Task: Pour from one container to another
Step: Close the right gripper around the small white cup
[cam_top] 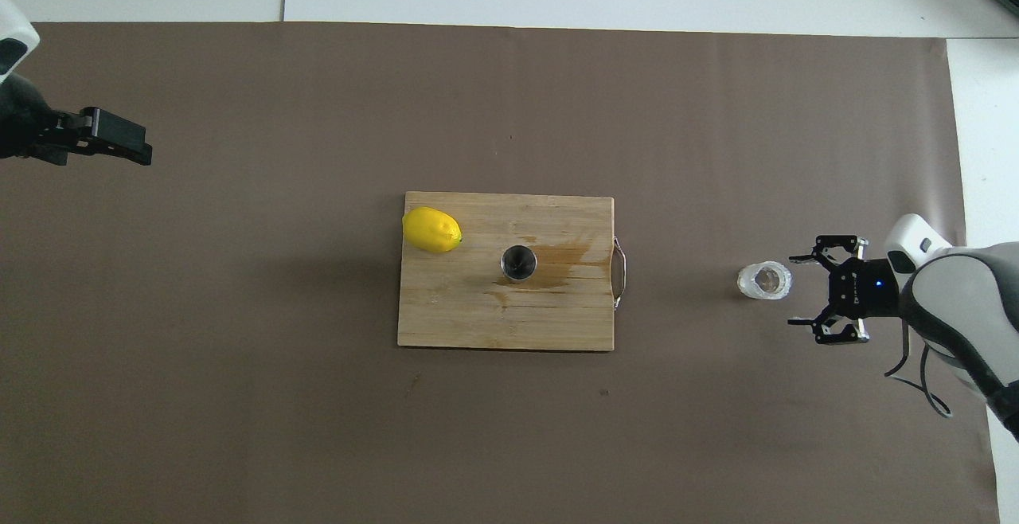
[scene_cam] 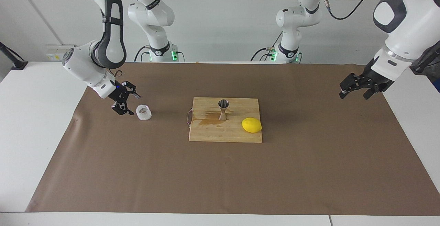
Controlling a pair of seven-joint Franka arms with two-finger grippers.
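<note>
Now right tool (scene_cam: 128, 103) wide beside clear cup (scene_cam: 143, 112) — apart, left tool (scene_cam: 355, 89) parted, waiting.

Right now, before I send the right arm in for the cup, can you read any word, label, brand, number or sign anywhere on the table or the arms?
None can be read.
Small clear faceted cup: no print seen.
Shiny steel hourglass jigger: no markings visible.
Yellow lemon, wooden cutting board: no labels.
Black band on the right arm's joint: lettering, too small to read.
Yellow sticker on the wall socket: too small to read.
</note>
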